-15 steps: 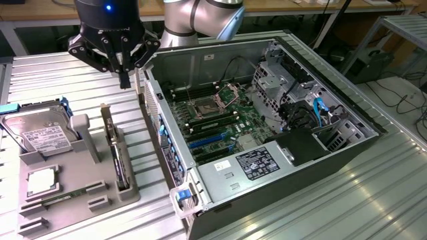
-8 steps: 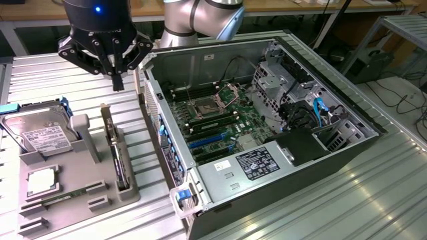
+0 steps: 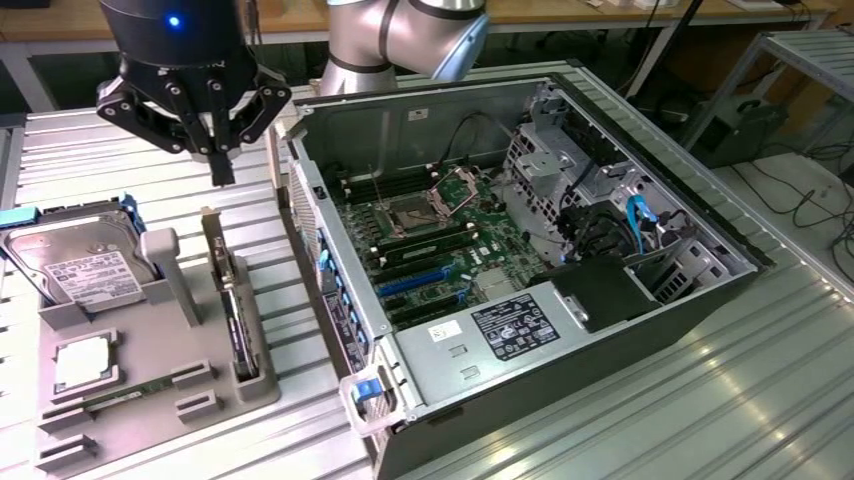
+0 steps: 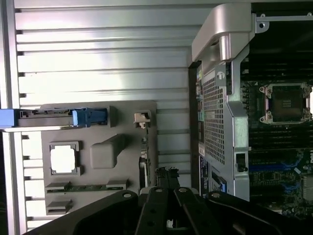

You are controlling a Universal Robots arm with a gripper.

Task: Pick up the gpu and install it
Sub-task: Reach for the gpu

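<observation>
Closed end effector (image 3: 222,172) hovers above the gpu (image 3: 243,318).

Ribbed metal table (image 3: 747,380) carries everything. Open case (image 3: 587,385) lies on its side on it, open face up, taking the middle and the exterior view's right. Grey tray (image 3: 160,345) sits flat on the table at the exterior view's left, just beside the case. Bare slats show beyond the tray and right of the case.
</observation>
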